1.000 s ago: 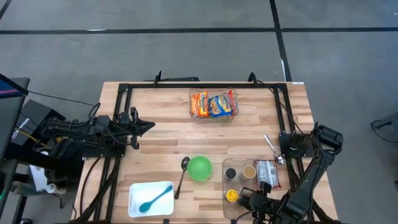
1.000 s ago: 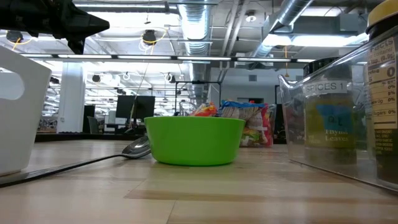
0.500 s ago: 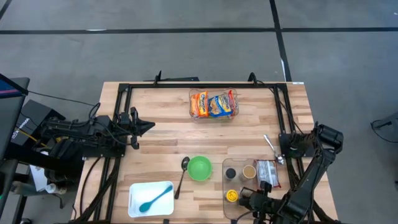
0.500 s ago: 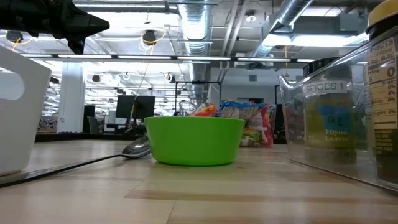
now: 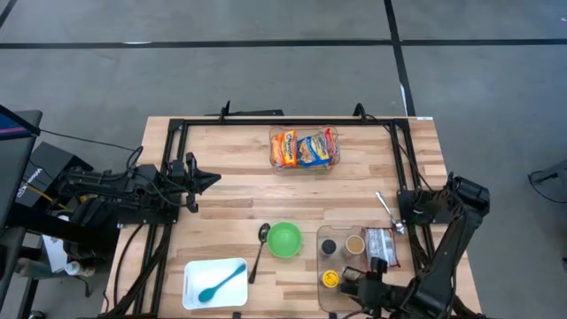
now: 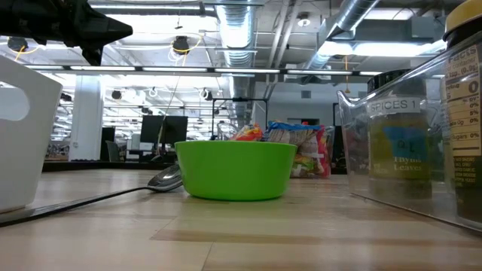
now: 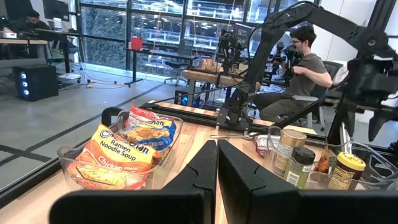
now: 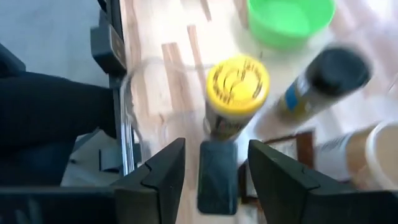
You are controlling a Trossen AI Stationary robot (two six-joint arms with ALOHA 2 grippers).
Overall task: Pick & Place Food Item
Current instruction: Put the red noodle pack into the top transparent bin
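The ramen packets (image 5: 304, 149) are seen lying in a clear dish (image 5: 275, 166) at the far middle of the table (image 5: 230, 213), untouched. The right gripper (image 8: 212, 163) is held partly open over the clear spice bin (image 5: 323, 297) at the near right edge, nothing gripped; a yellow-lidded jar (image 8: 237, 93) stands just ahead of its fingers, a dark-lidded jar (image 8: 323, 78) beside that. The left gripper (image 5: 209, 180) is pinched shut and empty at the left side. No change from a second ago is noted except that the right gripper has risen a little. A green bowl (image 5: 284, 239), a spoon (image 5: 260, 248) and a white tray (image 5: 199, 297) with a teal spoon (image 5: 221, 283) occupy the near middle.
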